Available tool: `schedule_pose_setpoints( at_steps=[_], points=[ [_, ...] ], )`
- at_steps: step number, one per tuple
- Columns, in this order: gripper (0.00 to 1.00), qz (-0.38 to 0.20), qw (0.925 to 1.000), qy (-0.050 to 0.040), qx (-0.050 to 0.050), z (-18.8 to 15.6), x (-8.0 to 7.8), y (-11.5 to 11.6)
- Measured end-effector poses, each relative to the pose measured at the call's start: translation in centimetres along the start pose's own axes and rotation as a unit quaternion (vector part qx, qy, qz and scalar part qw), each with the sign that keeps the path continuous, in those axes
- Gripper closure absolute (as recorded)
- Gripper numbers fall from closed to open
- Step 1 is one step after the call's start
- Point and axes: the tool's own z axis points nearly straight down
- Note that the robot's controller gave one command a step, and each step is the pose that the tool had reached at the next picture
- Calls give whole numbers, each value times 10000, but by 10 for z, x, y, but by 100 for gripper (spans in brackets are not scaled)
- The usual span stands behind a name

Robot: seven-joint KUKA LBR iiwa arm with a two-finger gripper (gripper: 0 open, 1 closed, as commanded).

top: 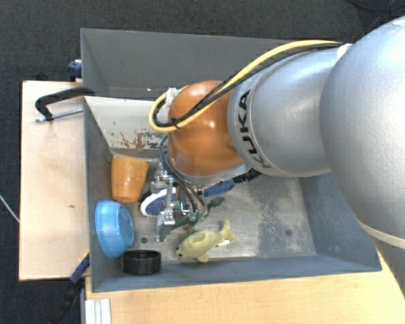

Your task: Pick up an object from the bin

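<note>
My gripper [167, 212] hangs low over the left front part of the bin, under the orange wrist cover. Right beneath it lies a small blue and white thing [151, 204], mostly hidden by the gripper. Just left of it an orange cup [128, 177] lies on its side. A yellow-green toy fish [204, 243] rests on the floor a little to the front right of the gripper. Whether anything is held cannot be seen.
A light blue bowl [113, 228] leans in the front left corner, with a black round cap [141, 262] beside it at the front wall. A small green bit [200, 214] pokes out by the gripper. The arm covers the bin's right and back.
</note>
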Motion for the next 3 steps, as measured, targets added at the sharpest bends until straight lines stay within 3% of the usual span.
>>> schedule_pose_setpoints(
  at_steps=[1, 2, 3],
  points=[
    [0, -2492, 9684, -42, 7, -31, -16, 5],
    [0, -3596, 9331, -22, 8, 62, -64, -37],
    [100, -3599, 9330, -37, -2, 59, -64, -34]
  ],
)
